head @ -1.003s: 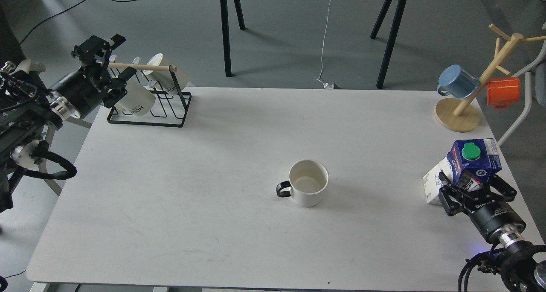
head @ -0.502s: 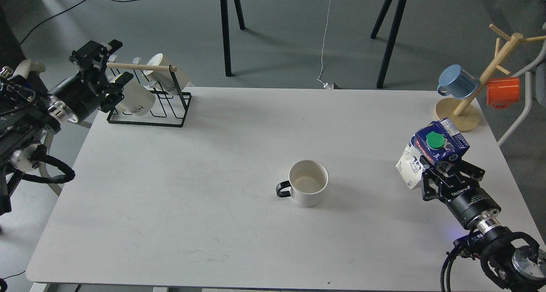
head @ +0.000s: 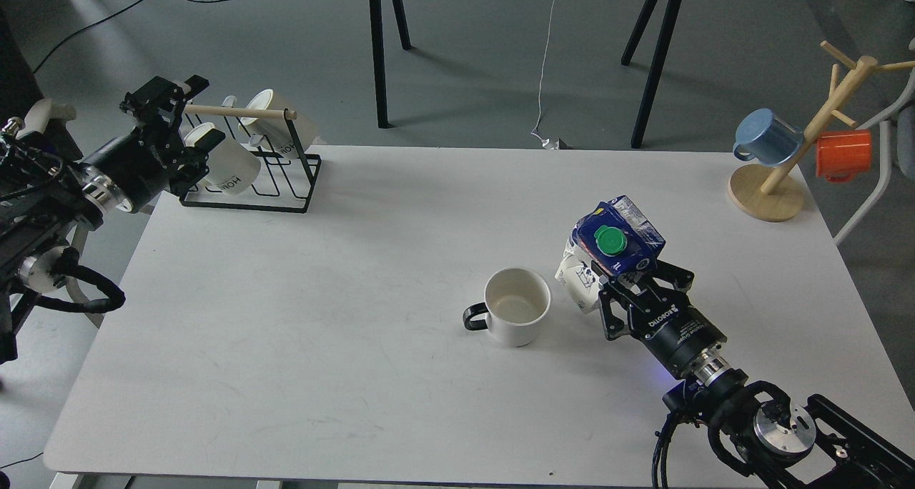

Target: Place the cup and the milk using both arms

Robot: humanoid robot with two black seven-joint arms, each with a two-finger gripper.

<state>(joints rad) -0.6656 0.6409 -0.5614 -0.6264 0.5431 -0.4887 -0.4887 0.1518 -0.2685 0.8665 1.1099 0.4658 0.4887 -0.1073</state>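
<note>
Bright, even, seemingly overhead light leaves soft shadows on the white table [head: 300, 317]; focus stays sharp throughout.

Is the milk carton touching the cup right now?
Apart. The head view shows a strip of bare table between the milk carton, clamped in the right gripper, and the cup to its left.
</note>
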